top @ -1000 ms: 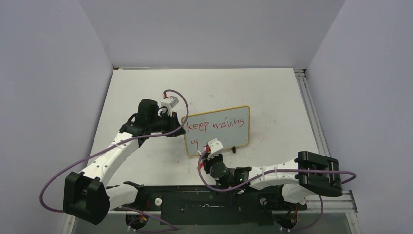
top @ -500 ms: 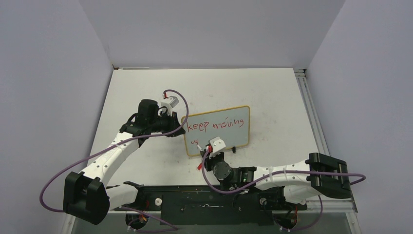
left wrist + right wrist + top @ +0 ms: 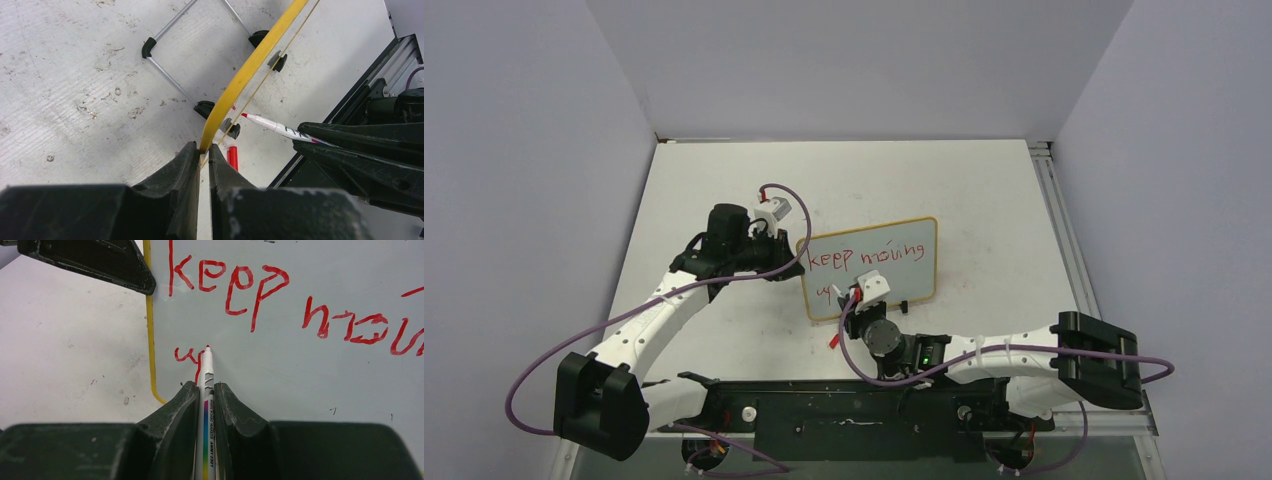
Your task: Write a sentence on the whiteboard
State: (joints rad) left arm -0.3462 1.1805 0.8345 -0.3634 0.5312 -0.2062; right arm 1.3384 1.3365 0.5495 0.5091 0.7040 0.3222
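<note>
Top external view shows me the whiteboard (image 3: 894, 275) standing near the middle of the bench (image 3: 724, 180), its face turned toward the arm bases; the sentence (image 3: 864, 256) is in red on that face, and it is not complete. From the right wrist camera I read "keep" and the beginning of "moving" on the first line; below, close to the left frame, there are only a "u" and one more stroke.

On the left wrist camera, the left claw (image 3: 204, 148) is closed on the yellow frame at the left edge of the board, one finger on each side of it; the two black feet stand on the bench just beyond the fingers.

The right claw (image 3: 205, 386) is clamped on a white marker (image 3: 206, 365), which points straight out between the fingers; its red tip is just off the board face at the top of that last stroke.

A red cap (image 3: 233, 157) lies on the bench in front of the board, near its left foot, apart from both claws.
</note>
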